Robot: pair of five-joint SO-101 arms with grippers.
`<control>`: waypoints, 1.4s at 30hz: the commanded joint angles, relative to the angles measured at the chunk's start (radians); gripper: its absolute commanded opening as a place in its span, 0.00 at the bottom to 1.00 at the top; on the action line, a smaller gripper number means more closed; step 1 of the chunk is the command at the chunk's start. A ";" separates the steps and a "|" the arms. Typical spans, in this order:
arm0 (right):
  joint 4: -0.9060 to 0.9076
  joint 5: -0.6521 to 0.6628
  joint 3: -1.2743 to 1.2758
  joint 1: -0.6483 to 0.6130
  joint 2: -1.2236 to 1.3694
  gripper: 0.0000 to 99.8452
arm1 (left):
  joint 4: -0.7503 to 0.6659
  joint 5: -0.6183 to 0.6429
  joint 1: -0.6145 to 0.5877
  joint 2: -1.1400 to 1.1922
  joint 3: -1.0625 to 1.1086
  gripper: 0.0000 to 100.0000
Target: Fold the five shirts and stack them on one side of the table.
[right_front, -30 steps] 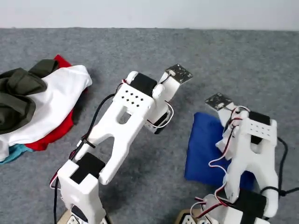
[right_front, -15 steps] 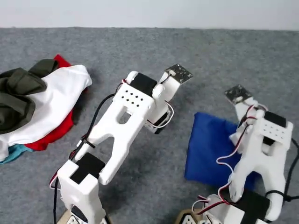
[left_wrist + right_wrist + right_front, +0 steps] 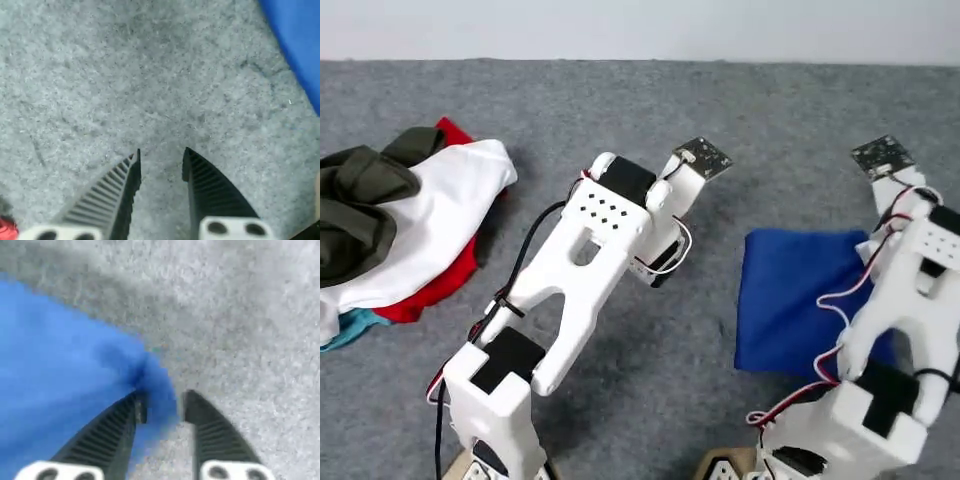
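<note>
- The blue shirt (image 3: 800, 300) lies flat on the grey bench (image 3: 770, 130), folded into a roughly square pad. Part of it is hidden under the right arm (image 3: 910, 310).
- The right tool (image 3: 162, 401) sits at the edge of the blue shirt that faces away from the left arm (image 3: 590, 260). Its two ribbed jaws stand a narrow gap apart. A bunched bit of blue cloth fills that gap and puckers into dark creases just ahead of the tips. The tool has a pinch on the blue shirt's edge, with blue cloth to one side of it and bare bench to the other.
- The left arm reaches out over bare bench beside the blue shirt and does not touch it.
- The left tool (image 3: 161, 155) hangs above the bench near the blue shirt. Its jaws are a little apart, with nothing between them and only grey surface under the tips. One edge of the blue shirt lies close by, clear of both jaws.
- The other four shirts lie unfolded in one loose heap, well apart from the blue shirt, beyond the left arm.
- In that heap, the white shirt (image 3: 430, 215) is spread across the top.
- The dark olive shirt (image 3: 360, 200) is crumpled over the end of the white shirt that is farthest from the blue shirt.
- The red shirt (image 3: 440, 278) lies under the white shirt and shows along the side of the heap nearest the blue shirt.
- The teal shirt (image 3: 345, 330) peeps out from under the heap, at its end farthest from the blue shirt.
</note>
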 commanded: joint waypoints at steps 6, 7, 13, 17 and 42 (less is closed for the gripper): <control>0.096 -0.236 -0.204 0.024 -0.001 0.27 | 0.026 0.012 0.002 -0.060 -0.001 0.13; 0.125 -0.318 -0.227 0.042 -0.001 0.27 | 0.026 0.012 0.002 -0.060 -0.001 0.13; 0.473 -0.582 -0.242 0.070 0.051 0.27 | 0.026 0.012 0.002 -0.060 -0.001 0.13; 0.506 -0.615 -0.172 0.071 0.148 0.27 | 0.026 0.012 0.002 -0.060 -0.001 0.13; 0.446 -0.338 -0.534 0.076 0.590 0.01 | 0.025 0.012 0.002 -0.064 0.117 0.13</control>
